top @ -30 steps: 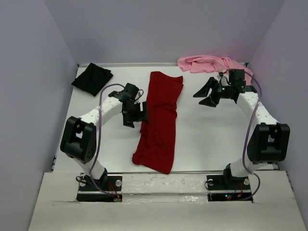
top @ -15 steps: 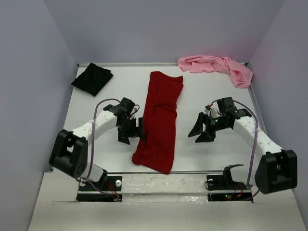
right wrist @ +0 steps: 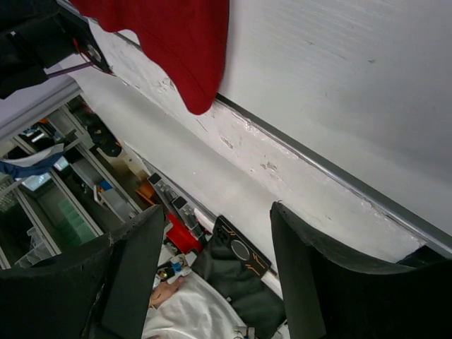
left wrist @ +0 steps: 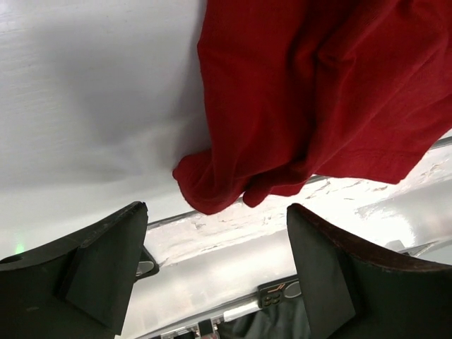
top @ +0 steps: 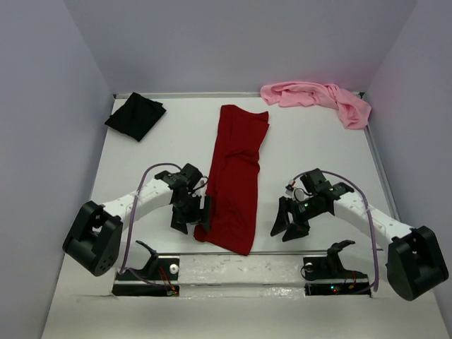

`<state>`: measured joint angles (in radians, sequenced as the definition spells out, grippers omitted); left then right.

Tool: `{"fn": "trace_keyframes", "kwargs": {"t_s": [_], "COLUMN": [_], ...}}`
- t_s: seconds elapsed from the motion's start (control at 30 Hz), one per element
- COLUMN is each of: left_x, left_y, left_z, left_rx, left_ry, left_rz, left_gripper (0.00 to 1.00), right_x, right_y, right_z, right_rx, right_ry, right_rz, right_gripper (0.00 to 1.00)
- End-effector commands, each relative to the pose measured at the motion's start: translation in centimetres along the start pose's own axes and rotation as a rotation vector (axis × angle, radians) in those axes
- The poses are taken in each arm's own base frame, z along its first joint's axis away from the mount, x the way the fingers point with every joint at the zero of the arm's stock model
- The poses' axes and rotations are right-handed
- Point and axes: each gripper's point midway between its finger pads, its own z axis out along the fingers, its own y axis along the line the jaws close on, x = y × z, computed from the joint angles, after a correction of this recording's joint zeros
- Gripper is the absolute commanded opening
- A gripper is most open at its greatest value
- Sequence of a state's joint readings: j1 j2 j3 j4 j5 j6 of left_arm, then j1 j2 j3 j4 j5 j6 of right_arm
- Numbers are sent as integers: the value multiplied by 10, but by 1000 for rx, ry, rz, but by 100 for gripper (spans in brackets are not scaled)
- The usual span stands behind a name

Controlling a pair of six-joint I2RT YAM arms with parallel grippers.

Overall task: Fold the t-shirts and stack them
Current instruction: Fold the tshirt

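T-shirt corner (left wrist: 212,185) just ahead of left fingers (left wrist: 106,261)

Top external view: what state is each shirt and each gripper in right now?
dark red t-shirt: folded into a long strip, lying flat, not gripped.
black t-shirt: compact flat bundle, far left corner.
pink t-shirt: crumpled, unfolded, far right corner.
left gripper: open, empty, at the dark red t-shirt's near left corner.
right gripper: open, empty, right of the dark red t-shirt.
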<state>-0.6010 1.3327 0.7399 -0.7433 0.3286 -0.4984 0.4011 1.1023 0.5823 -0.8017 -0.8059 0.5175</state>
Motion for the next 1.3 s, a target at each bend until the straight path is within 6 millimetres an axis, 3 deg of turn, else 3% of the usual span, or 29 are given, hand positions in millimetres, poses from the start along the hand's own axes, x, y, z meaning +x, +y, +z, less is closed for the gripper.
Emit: {"fn": "trace_keyframes", "kwargs": {"t_s": [0.0, 0.4, 0.6, 0.73, 1.27], "left_x": [2, -23, -31, -35, -29], "left_y": [-2, -10, -16, -22, -30], "left_z": [3, 7, 10, 9, 16], "left_rx": [9, 9, 17, 21, 0], "left_ry": [12, -68, -71, -81, -71], "left_rz": [16, 5, 9, 15, 44], "left_gripper": [89, 88, 82, 82, 75], "right_x": [-12, -31, -42, -36, -37], "right_y": [9, 20, 25, 29, 20], "right_z": [16, 50, 65, 80, 100], "right_rx": [-15, 11, 28, 69, 232], "right_ry": [-20, 23, 19, 45, 6], "right_rz": [-46, -121, -137, -168, -214], "right_gripper": [67, 67, 67, 67, 61]}}
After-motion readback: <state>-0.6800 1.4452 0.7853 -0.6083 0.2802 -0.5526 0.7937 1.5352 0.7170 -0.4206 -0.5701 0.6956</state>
